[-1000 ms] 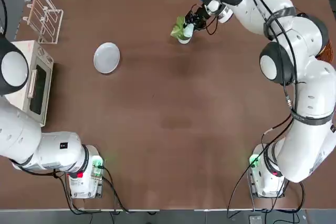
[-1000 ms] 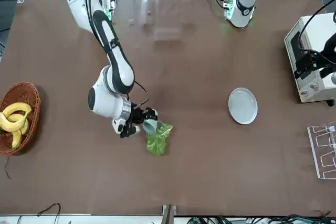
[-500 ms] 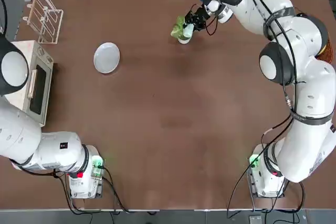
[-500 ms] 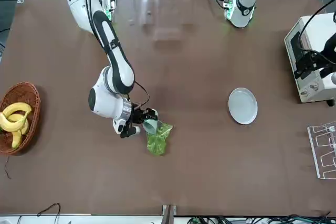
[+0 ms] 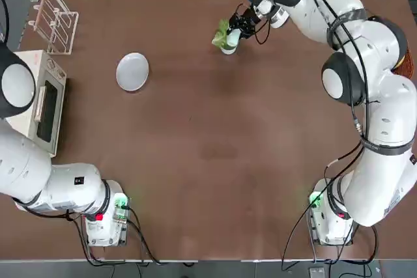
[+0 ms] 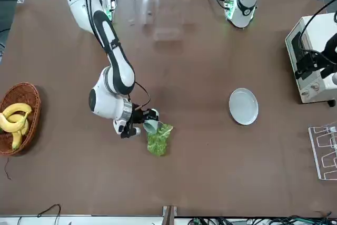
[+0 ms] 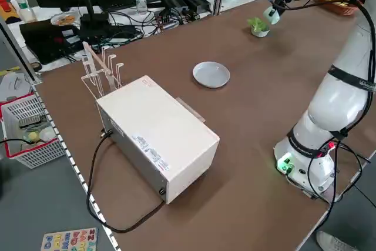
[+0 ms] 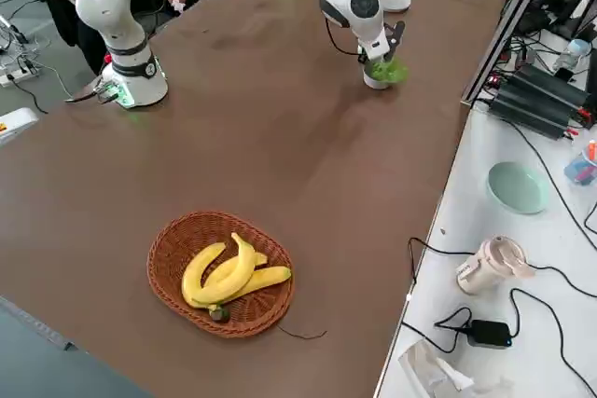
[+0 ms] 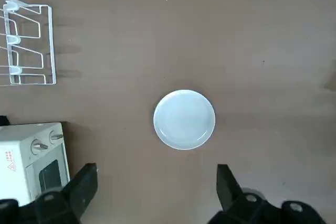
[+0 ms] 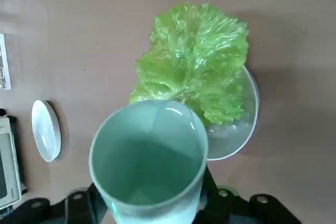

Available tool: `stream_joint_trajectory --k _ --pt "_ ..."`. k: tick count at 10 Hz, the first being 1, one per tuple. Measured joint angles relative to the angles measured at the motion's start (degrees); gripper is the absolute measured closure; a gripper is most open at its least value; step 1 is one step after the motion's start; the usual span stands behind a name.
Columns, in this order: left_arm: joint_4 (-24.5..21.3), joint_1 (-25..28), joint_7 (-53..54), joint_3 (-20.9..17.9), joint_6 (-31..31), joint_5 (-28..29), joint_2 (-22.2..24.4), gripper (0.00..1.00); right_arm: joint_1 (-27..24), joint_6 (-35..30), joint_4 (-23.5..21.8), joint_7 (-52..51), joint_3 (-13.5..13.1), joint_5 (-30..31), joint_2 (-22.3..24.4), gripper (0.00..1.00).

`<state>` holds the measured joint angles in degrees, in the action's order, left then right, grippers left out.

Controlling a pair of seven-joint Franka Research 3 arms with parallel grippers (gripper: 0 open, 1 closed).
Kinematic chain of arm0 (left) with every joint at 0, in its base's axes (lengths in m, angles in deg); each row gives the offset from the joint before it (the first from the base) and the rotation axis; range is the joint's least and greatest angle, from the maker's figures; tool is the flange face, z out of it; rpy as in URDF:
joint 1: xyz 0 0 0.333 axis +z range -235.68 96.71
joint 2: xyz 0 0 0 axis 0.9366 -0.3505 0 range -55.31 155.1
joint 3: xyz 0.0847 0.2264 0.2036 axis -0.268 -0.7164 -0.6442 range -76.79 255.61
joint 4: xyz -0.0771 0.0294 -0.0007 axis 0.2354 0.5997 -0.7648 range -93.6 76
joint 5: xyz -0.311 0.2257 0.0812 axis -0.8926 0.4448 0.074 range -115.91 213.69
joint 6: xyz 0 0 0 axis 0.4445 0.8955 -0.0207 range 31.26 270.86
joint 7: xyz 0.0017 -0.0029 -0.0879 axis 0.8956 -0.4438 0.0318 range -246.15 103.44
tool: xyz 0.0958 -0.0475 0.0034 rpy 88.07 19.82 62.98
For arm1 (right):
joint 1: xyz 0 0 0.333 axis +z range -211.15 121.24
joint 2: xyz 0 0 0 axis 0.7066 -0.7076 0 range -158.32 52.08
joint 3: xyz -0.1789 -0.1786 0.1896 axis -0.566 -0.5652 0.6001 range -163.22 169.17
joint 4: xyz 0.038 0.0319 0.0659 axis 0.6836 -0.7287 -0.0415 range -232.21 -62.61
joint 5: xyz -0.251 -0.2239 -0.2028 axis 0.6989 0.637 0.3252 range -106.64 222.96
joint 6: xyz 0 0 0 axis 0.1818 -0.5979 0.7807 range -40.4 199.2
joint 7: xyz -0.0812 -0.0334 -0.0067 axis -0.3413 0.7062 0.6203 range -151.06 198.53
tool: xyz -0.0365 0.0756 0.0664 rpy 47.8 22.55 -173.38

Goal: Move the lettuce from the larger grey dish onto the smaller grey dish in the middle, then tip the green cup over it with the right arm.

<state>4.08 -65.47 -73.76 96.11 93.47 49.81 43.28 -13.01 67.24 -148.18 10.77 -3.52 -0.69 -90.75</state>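
Cup tipped over lettuce
Right pincer clamped on green cup, tilted above lettuce in smaller grey dish; left pincer spread wide, empty.

Lettuce, a frilly light green bunch, sits in the smaller grey dish at the far middle of the table, leaves spilling over the rim. My right gripper is clamped on the green cup, pale mint, tilted with its open mouth just beside the leaves. The larger grey dish, flat, round and bare, lies well apart on the left, my left gripper hanging by the white oven with fingers wide.
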Motion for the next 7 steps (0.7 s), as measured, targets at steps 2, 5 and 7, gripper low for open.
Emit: stream_joint_trajectory --k 2,5,7 --pt "0.00 0.00 0.00 0.00 0.00 0.00 0.00 0.00 -0.03 -1.04 0.36 1.93 -0.01 0.00 -0.09 0.32" --pt "0.00 0.01 0.00 0.00 0.00 0.00 0.00 0.00 -0.34 -1.98 0.72 4.58 -0.10 0.00 -0.12 0.32" --pt "0.00 0.01 0.00 0.00 0.00 0.00 0.00 0.00 -0.51 -2.42 0.89 6.16 -0.10 -0.01 -0.16 0.32"
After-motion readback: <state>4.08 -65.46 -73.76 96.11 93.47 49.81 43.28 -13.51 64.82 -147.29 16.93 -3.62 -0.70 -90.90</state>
